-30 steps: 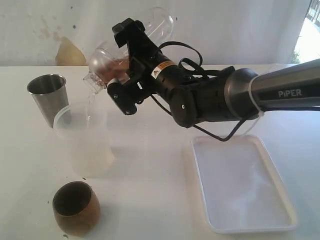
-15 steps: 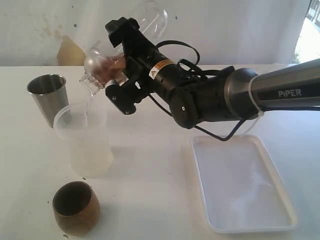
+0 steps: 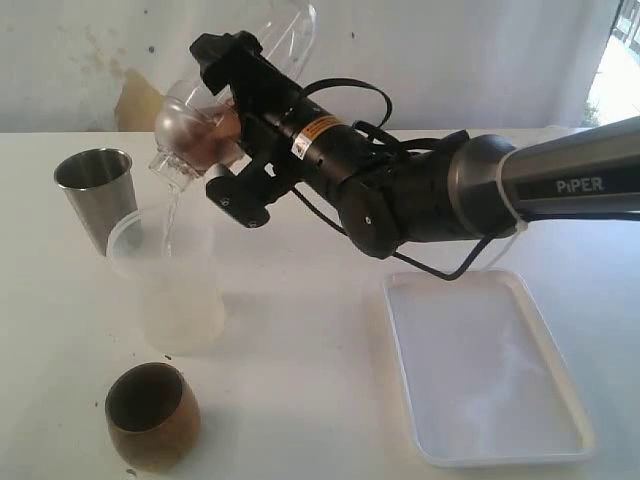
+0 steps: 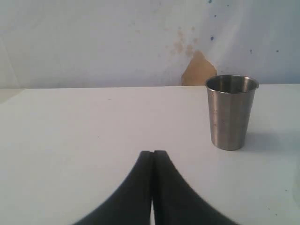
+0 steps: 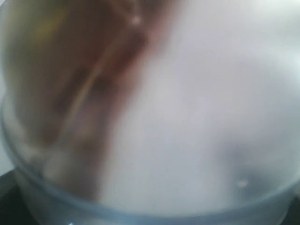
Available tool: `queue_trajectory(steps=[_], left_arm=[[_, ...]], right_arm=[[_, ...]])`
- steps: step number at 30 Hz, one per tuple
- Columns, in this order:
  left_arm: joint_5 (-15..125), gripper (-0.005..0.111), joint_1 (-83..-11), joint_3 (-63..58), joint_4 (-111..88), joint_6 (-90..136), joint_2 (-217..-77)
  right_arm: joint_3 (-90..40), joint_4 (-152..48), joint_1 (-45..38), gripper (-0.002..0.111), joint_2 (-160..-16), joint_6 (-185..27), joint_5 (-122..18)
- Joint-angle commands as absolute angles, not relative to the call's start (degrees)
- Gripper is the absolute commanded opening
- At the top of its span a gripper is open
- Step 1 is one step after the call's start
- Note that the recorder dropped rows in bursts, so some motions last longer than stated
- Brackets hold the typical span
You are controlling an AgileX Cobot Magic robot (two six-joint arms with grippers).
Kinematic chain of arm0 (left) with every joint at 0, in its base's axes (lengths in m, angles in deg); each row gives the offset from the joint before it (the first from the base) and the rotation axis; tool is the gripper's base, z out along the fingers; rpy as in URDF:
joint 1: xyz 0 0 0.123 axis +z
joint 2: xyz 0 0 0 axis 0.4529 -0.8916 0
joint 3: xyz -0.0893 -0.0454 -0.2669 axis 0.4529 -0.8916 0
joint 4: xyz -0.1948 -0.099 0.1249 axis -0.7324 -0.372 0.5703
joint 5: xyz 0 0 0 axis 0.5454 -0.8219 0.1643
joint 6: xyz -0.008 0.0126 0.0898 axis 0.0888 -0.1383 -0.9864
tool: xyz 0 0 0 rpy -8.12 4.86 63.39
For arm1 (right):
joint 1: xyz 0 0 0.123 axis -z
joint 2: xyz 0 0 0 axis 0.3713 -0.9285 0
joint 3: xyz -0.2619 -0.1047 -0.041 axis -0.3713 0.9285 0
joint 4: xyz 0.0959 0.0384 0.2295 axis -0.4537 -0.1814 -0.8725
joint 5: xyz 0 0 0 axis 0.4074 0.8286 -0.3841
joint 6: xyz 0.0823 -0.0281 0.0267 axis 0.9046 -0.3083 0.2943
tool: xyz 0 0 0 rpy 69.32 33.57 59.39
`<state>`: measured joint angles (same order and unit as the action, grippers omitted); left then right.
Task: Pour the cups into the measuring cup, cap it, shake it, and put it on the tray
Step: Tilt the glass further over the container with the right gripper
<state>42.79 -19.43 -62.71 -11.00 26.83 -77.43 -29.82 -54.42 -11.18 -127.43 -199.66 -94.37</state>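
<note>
My right gripper [image 3: 232,122] is shut on a clear cup [image 3: 283,38], which it holds in the air on a slant. A clear stream runs from the cup's lower end, and brownish contents lie against it. Up close, the cup wall [image 5: 150,117] fills the right wrist view as a blur. Just below the open end stands the frosted plastic measuring cup [image 3: 170,285]. The steel tumbler [image 3: 97,195] [image 4: 231,111] is upright at the left, and the wooden cup [image 3: 150,415] stands at the front. The white tray [image 3: 490,385] lies on the right. My left gripper [image 4: 152,153] is shut, well above the table.
A white wall with a brown patch [image 4: 199,70] rises behind the table. The right arm [image 3: 480,190] reaches across from the right, above the tray's far end.
The right gripper has carried the clear cup up and to the left. Nothing else has moved.
</note>
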Motion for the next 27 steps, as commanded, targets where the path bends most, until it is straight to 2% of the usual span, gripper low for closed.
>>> queue_trajectory(steps=[1, 22, 27], left_arm=[[43.3, 0.0, -19.6, -63.0, -11.1, 26.8, -77.2], [43.3, 0.0, -19.6, -63.0, -11.1, 26.8, -77.2], [43.3, 0.0, -19.6, -63.0, -11.1, 26.8, -77.2]], right_arm=[[-30.5, -54.1, -10.7, 0.0, -126.9, -200.5, -97.4], [-30.6, -64.2, -10.7, 0.0, -128.4, -200.5, -89.1], [-34.4, -65.4, -10.7, 0.0, -130.9, -200.5, -87.2]])
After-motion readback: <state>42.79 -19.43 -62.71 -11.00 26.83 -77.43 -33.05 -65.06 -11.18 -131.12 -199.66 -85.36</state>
